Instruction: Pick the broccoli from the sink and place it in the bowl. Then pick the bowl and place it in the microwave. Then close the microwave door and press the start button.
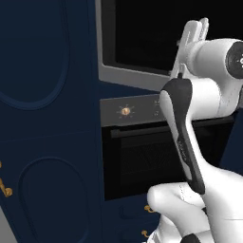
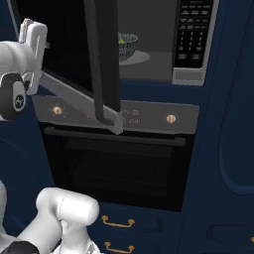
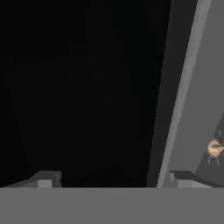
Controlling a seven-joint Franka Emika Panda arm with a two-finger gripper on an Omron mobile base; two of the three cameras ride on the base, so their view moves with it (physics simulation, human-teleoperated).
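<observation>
Nearest, white arm rising toward the microwave door [image 2: 101, 59], a black panel with a thin grey edge, swung out and seen at a slant. Hand [image 3: 109, 177] up close against the door's dark glass, fingertips [image 3: 46, 178] spread wide, nothing held between them. Beyond the door, inside the microwave [image 2: 163, 30], the bowl [image 2: 125, 45] resting on the pale turntable, with a glimpse of green, likely the broccoli [image 2: 120, 41], at its rim. Step in hand, by the look of it: closing the door. Next move probably a steady push until the panel shuts, then a press on the keypad [image 2: 194, 30] right of the door opening. Below the microwave, an oven [image 2: 119, 163] with gold knobs, navy cabinets around.
</observation>
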